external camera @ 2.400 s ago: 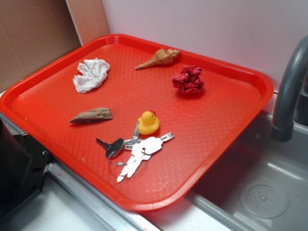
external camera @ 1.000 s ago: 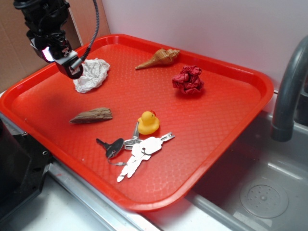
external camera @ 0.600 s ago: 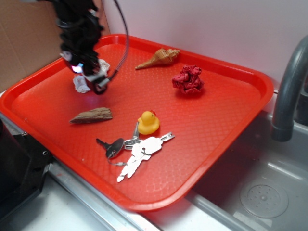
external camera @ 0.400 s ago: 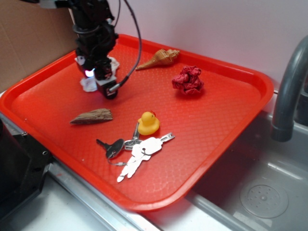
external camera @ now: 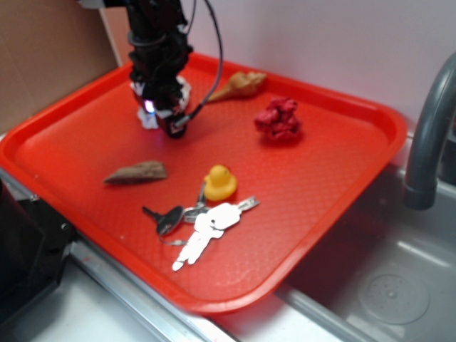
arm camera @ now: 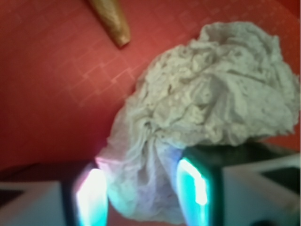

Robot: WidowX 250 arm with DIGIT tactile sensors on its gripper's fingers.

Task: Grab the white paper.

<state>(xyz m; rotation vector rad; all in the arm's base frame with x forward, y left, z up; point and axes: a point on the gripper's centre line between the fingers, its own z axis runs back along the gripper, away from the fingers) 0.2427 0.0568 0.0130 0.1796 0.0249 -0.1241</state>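
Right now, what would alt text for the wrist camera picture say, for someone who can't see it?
A crumpled white paper wad lies on a red tray, its lower end between the gripper's two glowing fingers. The pointed tip of a tan seashell shows at the top.

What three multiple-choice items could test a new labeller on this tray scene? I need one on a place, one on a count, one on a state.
1. Where does the yellow duck stand?
A. on the red tray, just behind the keys
B. in the sink
C. on top of the seashell

2. How many crumpled wads lie on the tray?
A. one
B. two
C. four

3. How does the gripper stand to the white paper?
A. far from it
B. open, one finger on each side of the wad's narrow end
C. lifting it clear

Answers: 1 A, the exterior view shows it next to the keys. 2 B, the white one and the red wad. 3 B, the wrist view shows paper between the fingers.
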